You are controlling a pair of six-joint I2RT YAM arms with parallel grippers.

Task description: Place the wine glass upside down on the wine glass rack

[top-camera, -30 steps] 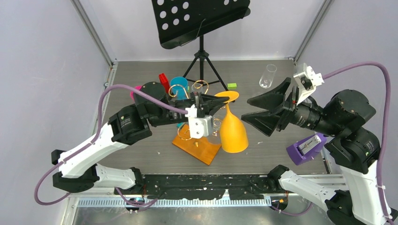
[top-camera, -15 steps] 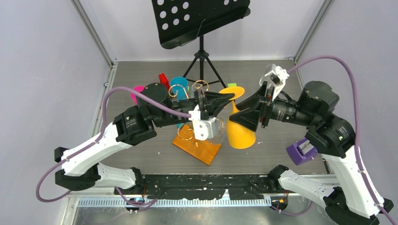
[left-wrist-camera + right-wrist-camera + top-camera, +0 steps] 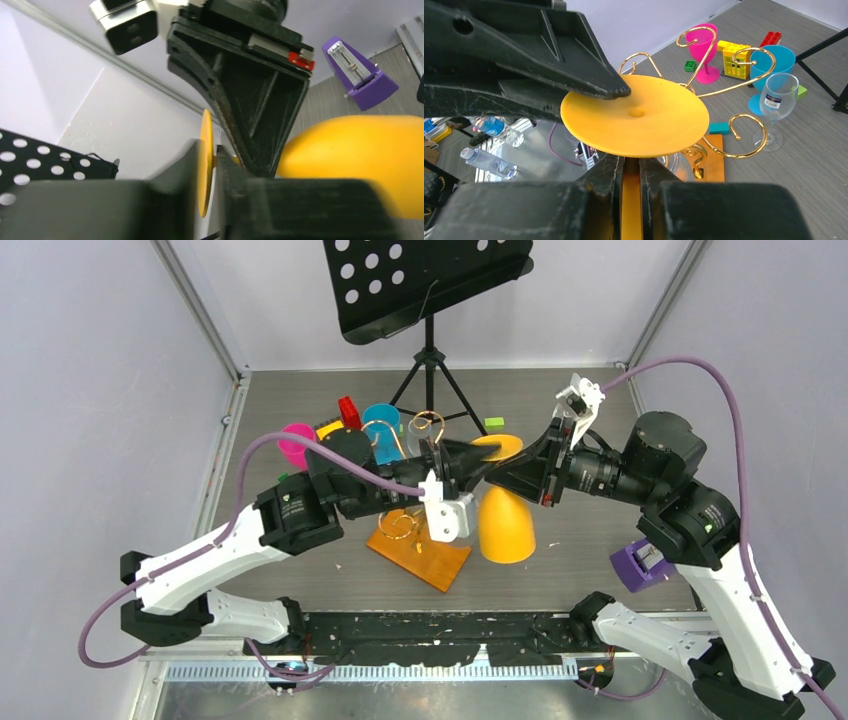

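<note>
From above, the orange wine glass (image 3: pixel 505 527) hung bowl-down just right of the wine glass rack (image 3: pixel 437 565). Left wrist: the left gripper (image 3: pixel 206 155) was letting go of the foot's rim. Right wrist: the right gripper (image 3: pixel 631 175) clamped the stem (apparently firmly) — the left gripper would need to be clear before the foot went into a loop.

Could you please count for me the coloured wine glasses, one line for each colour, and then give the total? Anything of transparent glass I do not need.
yellow wine glass: 1
pink wine glass: 1
blue wine glass: 1
Total: 3
</note>
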